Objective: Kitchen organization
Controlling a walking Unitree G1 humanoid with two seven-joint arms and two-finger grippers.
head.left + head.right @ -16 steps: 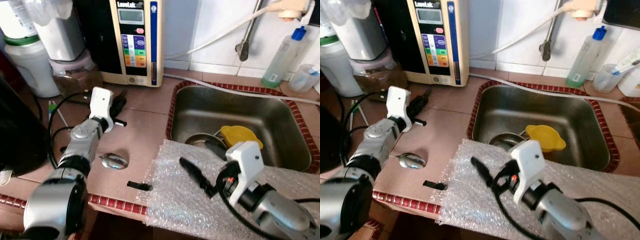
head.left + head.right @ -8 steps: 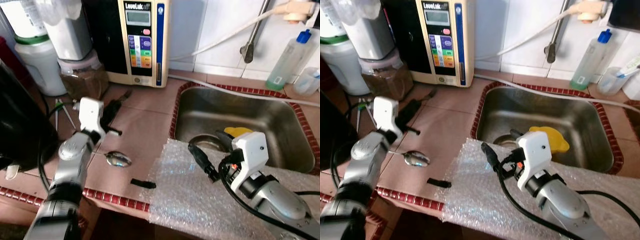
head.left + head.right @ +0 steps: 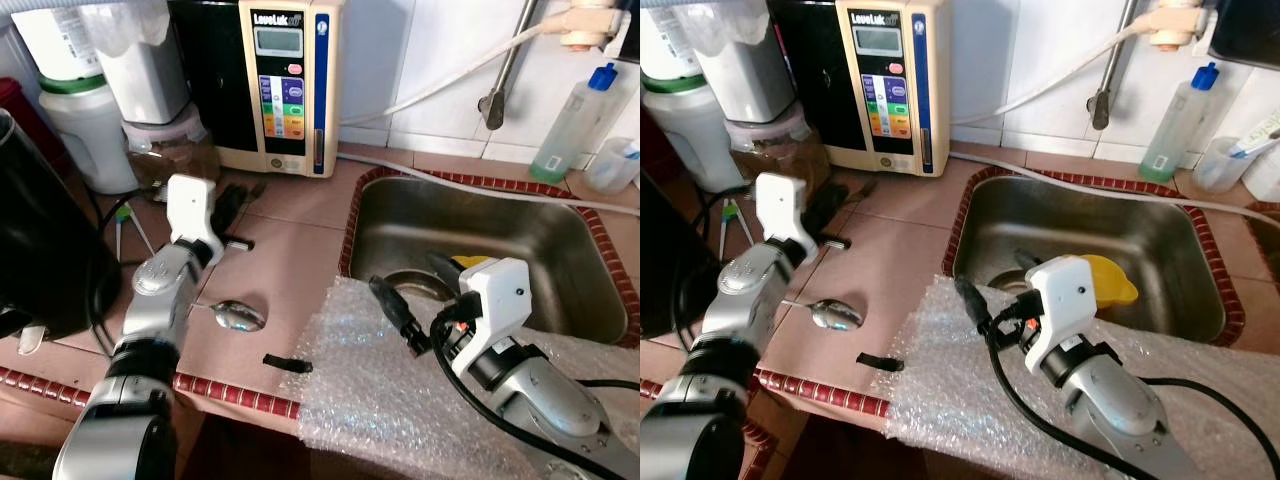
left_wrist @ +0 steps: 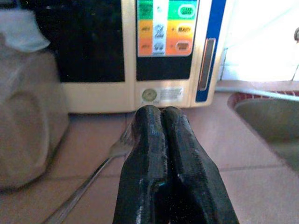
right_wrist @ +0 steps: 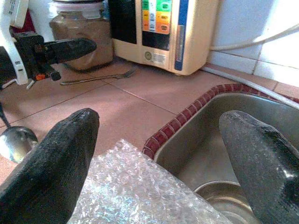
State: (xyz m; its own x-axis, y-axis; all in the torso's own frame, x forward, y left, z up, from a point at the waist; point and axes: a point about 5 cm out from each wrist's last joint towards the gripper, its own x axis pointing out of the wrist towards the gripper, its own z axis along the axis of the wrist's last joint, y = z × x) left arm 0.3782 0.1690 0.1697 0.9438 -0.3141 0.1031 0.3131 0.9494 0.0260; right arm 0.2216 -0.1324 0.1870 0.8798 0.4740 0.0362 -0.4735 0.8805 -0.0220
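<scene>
Reaching for cutlery, your left gripper [image 4: 161, 140] hung with jaws pressed together and empty, just above the worktop [image 3: 290, 270]; the fork [image 4: 100, 163] lay beside and ahead of them, the spoon [image 3: 236, 315] behind, nearer the worktop edge. Your right gripper [image 5: 159, 154] held its jaws wide apart, gripping nothing, over the bubble wrap [image 3: 400, 400] at the sink [image 3: 590, 270] rim. You likely needed to part the left jaws before descending, straddling the fork's handle squarely.
</scene>
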